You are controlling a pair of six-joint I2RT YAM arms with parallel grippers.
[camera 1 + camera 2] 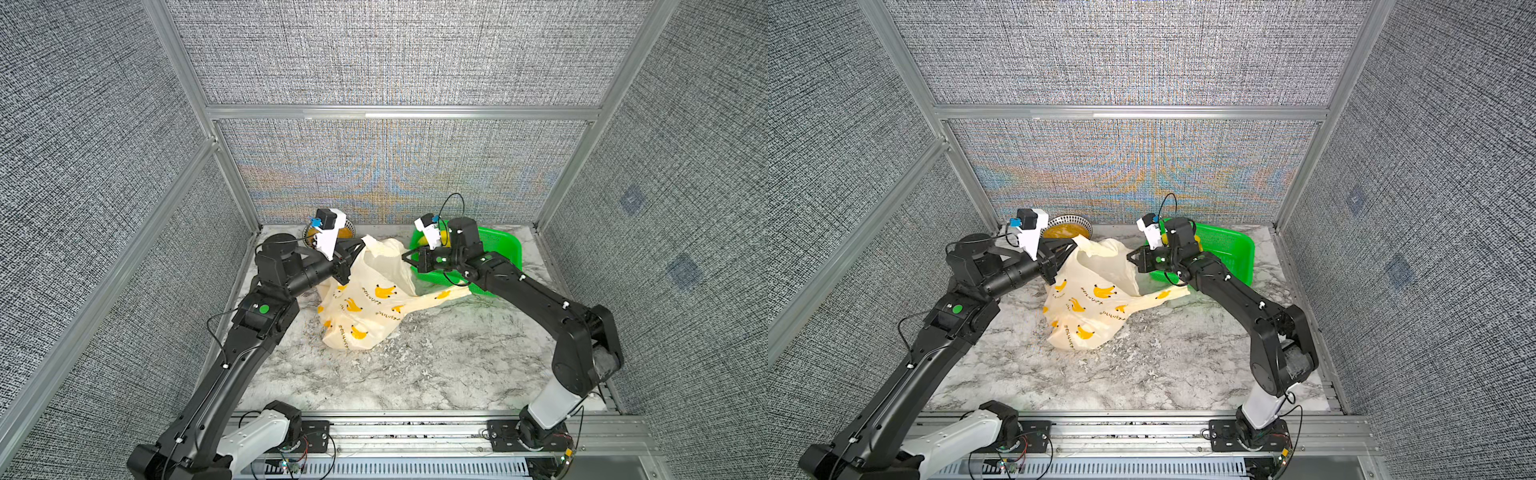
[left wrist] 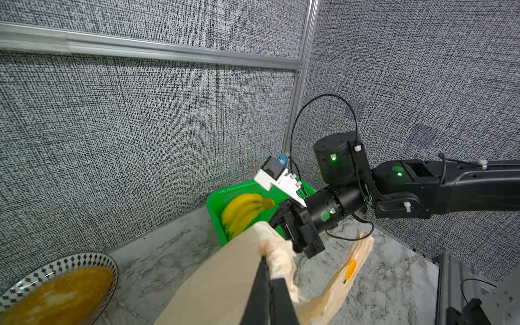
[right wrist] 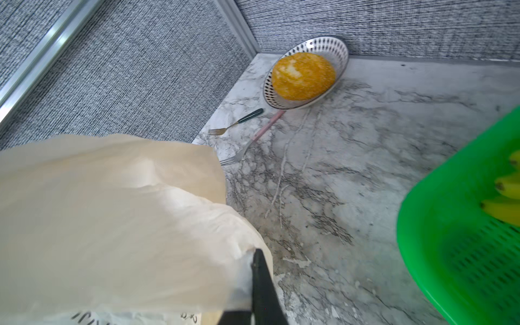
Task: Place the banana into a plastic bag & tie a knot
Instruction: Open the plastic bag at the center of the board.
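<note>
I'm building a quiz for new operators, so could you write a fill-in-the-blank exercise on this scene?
1. The banana lies in the ____ basket, not in the bag.
2. The left tool and the right tool are both ____ on the bag's edge.
3. Beside the plate lie ____ forks.

Missing words: green; shut; two.

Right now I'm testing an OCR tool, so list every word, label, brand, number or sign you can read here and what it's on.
plastic bag: dark Japanese-looking lettering repeated beside printed bananas, too small and blurred to quote.
Right wrist view, same bag: cut-off stroke fragments, unreadable.
green basket, patterned plate: no text visible.
</note>
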